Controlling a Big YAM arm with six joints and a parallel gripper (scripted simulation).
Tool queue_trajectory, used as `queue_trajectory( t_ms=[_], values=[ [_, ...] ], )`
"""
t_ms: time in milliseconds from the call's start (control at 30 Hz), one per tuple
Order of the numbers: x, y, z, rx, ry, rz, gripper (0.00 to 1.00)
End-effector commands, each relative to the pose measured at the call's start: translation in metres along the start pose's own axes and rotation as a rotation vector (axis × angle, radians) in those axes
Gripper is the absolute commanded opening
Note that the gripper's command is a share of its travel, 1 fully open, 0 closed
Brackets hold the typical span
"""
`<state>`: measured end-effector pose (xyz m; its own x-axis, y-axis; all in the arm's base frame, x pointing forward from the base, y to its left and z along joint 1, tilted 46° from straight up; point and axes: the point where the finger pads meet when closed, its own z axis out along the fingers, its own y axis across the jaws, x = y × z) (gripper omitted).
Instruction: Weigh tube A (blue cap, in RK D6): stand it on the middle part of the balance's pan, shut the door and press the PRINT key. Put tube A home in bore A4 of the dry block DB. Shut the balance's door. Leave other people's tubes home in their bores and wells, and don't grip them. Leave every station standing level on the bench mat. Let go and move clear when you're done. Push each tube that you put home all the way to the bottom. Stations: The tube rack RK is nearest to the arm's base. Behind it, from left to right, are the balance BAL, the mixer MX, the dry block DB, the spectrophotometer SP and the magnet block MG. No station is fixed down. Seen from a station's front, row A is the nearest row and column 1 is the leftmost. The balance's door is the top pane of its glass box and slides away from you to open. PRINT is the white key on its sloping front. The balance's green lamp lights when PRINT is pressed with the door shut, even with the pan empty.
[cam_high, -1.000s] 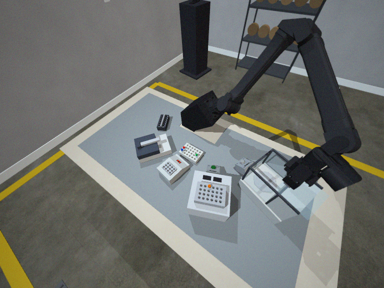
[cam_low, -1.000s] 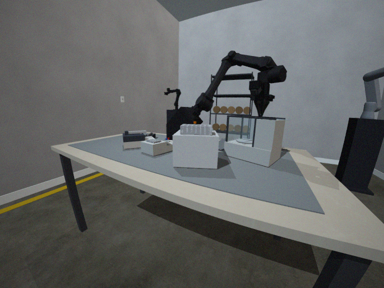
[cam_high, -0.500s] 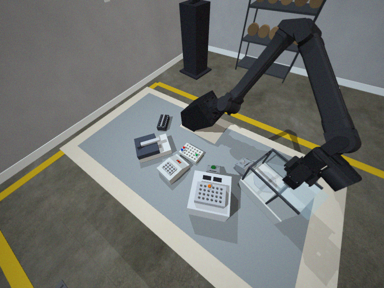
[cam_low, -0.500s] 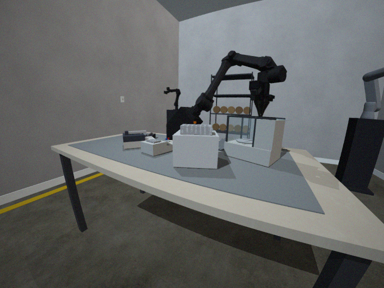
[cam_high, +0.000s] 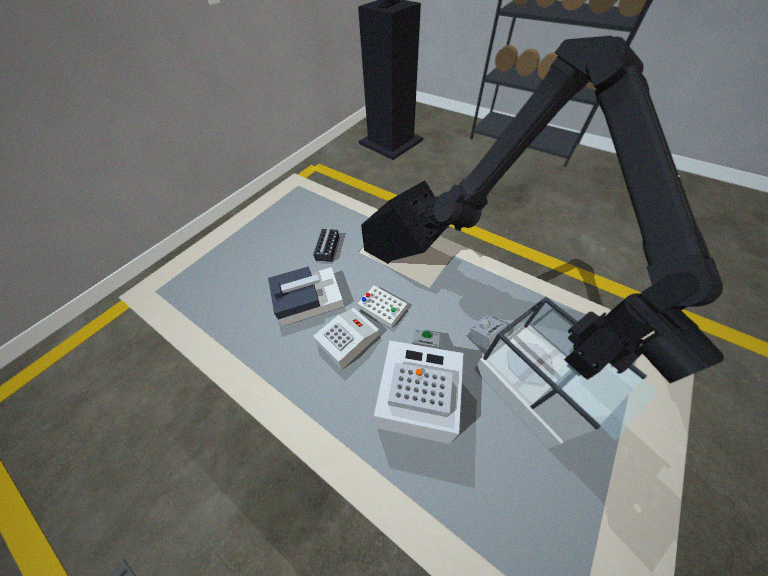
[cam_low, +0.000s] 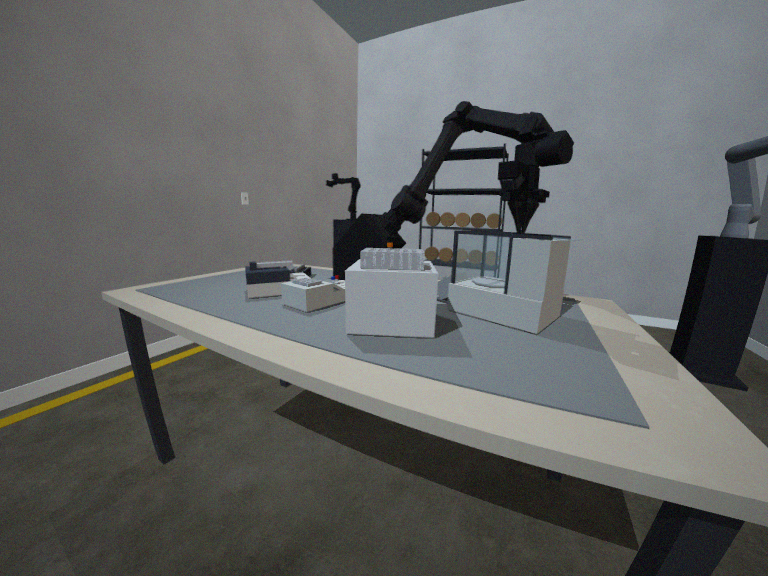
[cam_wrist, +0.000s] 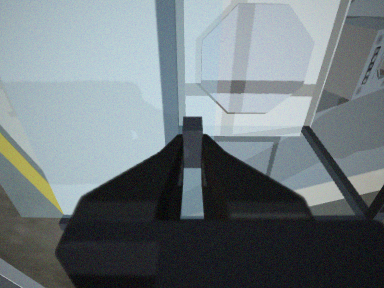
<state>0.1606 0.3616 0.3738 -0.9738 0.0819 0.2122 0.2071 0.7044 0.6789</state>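
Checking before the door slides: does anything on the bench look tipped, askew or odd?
Nothing stands out. The balance and its neighbours stand level on the mat; the jaws are shut on the door handle.

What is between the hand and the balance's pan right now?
In the wrist view, the hand is shut on the door's grey handle. Past it, only shadows of the glass box's frame cross the pan.
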Motion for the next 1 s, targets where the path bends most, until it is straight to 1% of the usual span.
queue_trajectory(
  t_ms=[0, 300, 333, 467, 800, 833, 900, 967],
  values=[
    [0.003, 0.028, -0.008, -0.038, -0.007, -0.018, 0.06],
    [0.003, 0.028, -0.008, -0.038, -0.007, -0.018, 0.06],
    [0.000, 0.025, -0.010, -0.045, -0.013, -0.015, 0.30],
    [0.003, 0.026, -0.015, -0.055, -0.015, -0.021, 0.30],
    [0.003, 0.026, -0.015, -0.055, -0.015, -0.021, 0.30],
    [0.002, 0.023, -0.022, -0.051, -0.020, -0.014, 0.30],
    [0.003, 0.022, -0.032, -0.059, -0.025, -0.030, 0.30],
    [0.003, 0.022, -0.035, -0.059, -0.025, -0.031, 0.30]
  ],
)
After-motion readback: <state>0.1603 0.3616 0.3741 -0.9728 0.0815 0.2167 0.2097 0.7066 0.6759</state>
